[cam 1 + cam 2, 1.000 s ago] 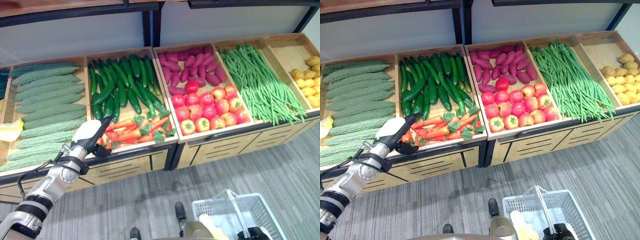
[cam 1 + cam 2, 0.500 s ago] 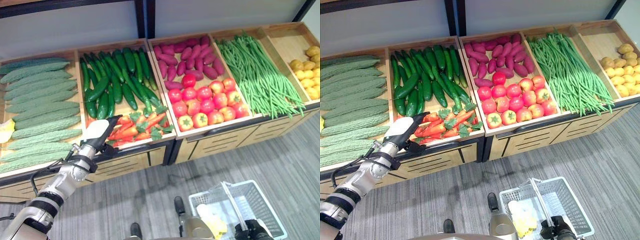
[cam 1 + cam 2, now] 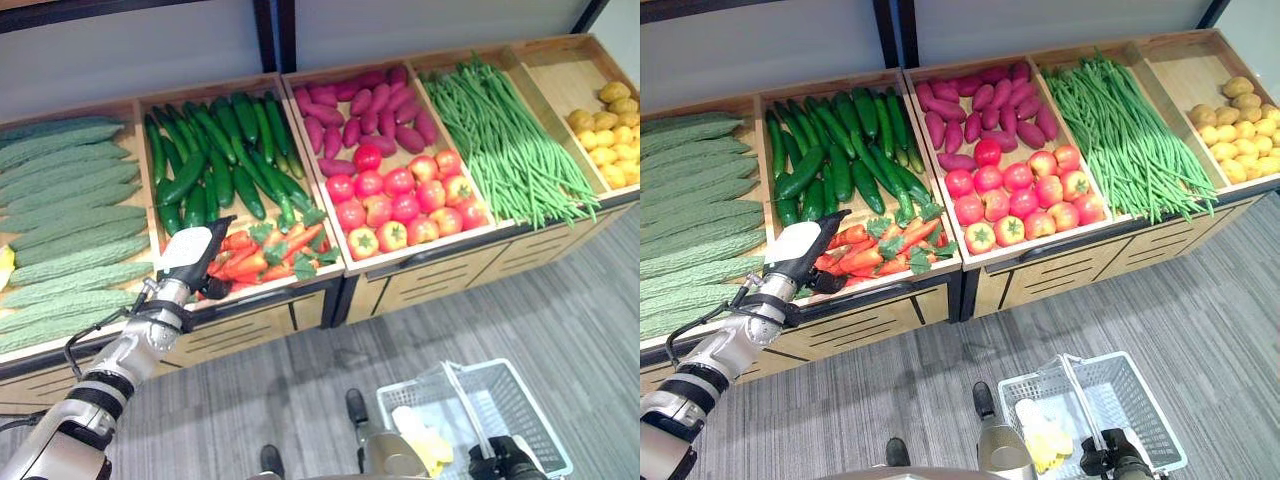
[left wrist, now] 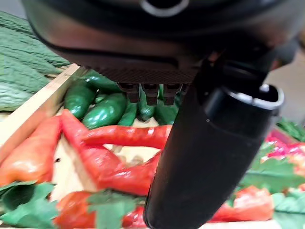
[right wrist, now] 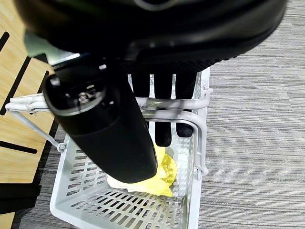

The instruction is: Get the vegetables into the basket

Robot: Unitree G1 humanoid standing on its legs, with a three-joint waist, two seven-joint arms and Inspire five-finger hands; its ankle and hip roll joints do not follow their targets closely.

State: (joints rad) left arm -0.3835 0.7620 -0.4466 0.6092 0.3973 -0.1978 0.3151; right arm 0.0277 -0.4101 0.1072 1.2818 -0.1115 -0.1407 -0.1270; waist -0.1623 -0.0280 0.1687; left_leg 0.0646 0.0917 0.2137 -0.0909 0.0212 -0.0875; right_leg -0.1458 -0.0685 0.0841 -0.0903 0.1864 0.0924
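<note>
Viewing the head cameras, I see my left hand (image 3: 190, 255) at the front edge of the wooden crate (image 3: 240, 100) that holds dark green cucumbers (image 3: 215, 160) at its 12 o'clock end and red peppers with green leaves (image 3: 265, 255) at its 6 o'clock end. In the left wrist view the fingers (image 4: 151, 93) are short, straight stubs above the peppers and the thumb (image 4: 209, 157) stands apart; the hand is wide and holds nothing. The peppers lie loose on the crate floor just past the fingertips.

At 9 o'clock from that crate lie pale green bitter gourds (image 3: 75, 215). At 3 o'clock sits a crate of purple sweet potatoes (image 3: 365, 115) and red tomatoes (image 3: 405, 200), then green beans (image 3: 510, 140), then yellow potatoes (image 3: 610, 125).

My right hand (image 5: 164, 98) is curled round the handle (image 5: 190, 125) of the white basket (image 3: 530, 420), which hangs over the grey floor (image 3: 520, 310) at 5 o'clock from the crates. Inside the basket lies a yellow vegetable (image 5: 159, 174) against its bottom.
</note>
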